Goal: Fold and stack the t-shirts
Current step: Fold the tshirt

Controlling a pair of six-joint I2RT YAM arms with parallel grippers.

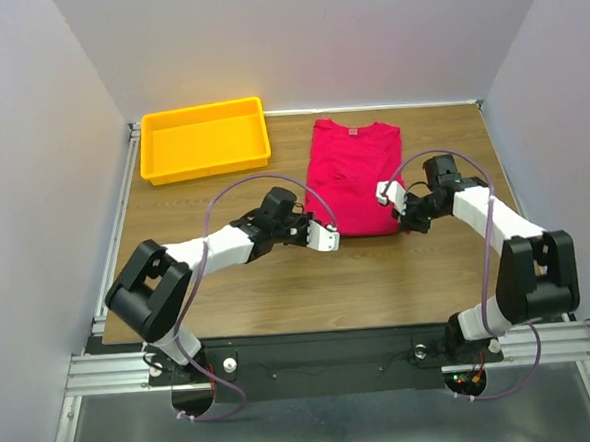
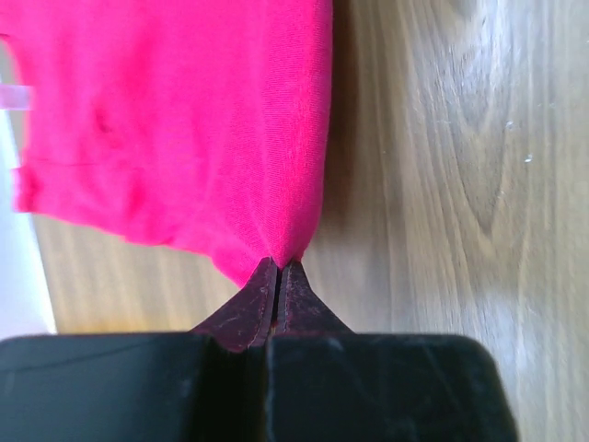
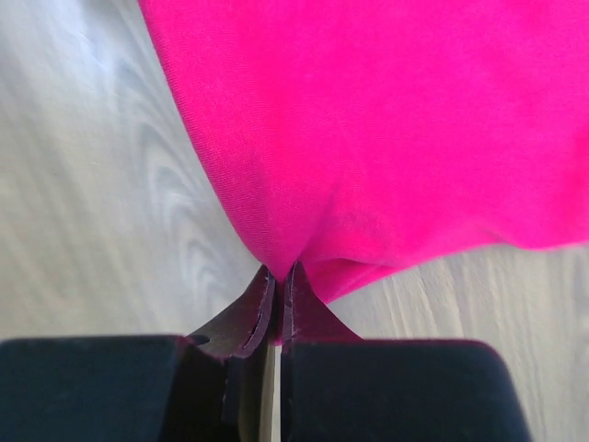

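Observation:
One crimson-pink t-shirt [image 1: 352,175] lies flat on the wooden table, folded into a long strip with its collar at the far end. My left gripper [image 1: 328,236] is shut on the near left corner of the t-shirt [image 2: 212,129], pinching the cloth at its tips [image 2: 279,264]. At the near right corner my right gripper [image 1: 399,218] is shut on the t-shirt [image 3: 386,120], with a fold of cloth drawn between its fingers [image 3: 279,273]. Both grippers are a little above the table surface.
A yellow plastic tray [image 1: 206,138] stands at the far left of the table [image 1: 279,282]. White walls close in the left, right and back sides.

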